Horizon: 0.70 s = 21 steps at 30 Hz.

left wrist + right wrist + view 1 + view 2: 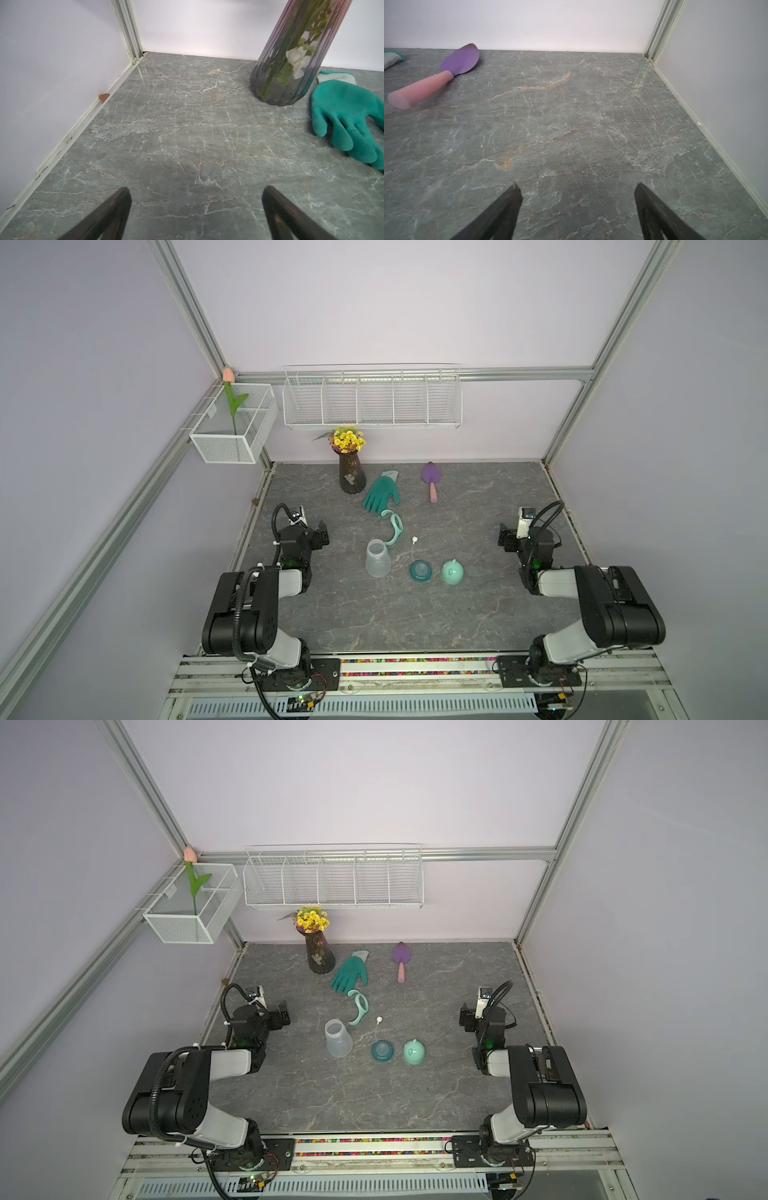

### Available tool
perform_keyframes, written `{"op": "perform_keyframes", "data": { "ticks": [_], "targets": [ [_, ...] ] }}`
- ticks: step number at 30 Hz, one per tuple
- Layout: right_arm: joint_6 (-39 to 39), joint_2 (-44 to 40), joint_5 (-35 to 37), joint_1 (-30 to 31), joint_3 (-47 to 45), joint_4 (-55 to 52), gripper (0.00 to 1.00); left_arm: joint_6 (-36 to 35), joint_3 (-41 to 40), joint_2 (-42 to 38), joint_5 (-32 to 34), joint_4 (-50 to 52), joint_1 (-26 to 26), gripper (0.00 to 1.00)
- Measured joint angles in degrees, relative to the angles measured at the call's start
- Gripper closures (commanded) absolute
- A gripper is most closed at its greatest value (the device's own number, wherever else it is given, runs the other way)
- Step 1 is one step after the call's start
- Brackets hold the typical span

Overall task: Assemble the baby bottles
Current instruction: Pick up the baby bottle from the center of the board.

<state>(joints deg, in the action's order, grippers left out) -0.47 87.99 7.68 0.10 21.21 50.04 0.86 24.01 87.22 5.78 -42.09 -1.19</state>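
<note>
— Progress?
— None showed. Left jaws gaped wide, empty. On the grey marbled surface the translucent frosted bottle body stood upright; the mint-green two-handled ring, thin white straw, teal nipple collar and mint domed cap lay loose nearby. Right jaws gaped, empty.
— What remained?
— Every joining step, I judged.

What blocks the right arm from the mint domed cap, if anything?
Probably nothing, so likely yes: the right hand is open and empty, bare tabletop lies between it and the mint domed cap, and the teal nipple collar sits beyond the cap.
</note>
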Motion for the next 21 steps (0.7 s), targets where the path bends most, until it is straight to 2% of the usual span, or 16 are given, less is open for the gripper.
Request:
{"op": "perform_keyframes", "data": {
  "ticks": [21],
  "targets": [
    [0.00, 0.00, 0.00, 0.00, 0.00, 0.02, 0.12, 0.04, 0.00, 0.00, -0.66, 0.07, 0.44, 0.01]
  ]
}}
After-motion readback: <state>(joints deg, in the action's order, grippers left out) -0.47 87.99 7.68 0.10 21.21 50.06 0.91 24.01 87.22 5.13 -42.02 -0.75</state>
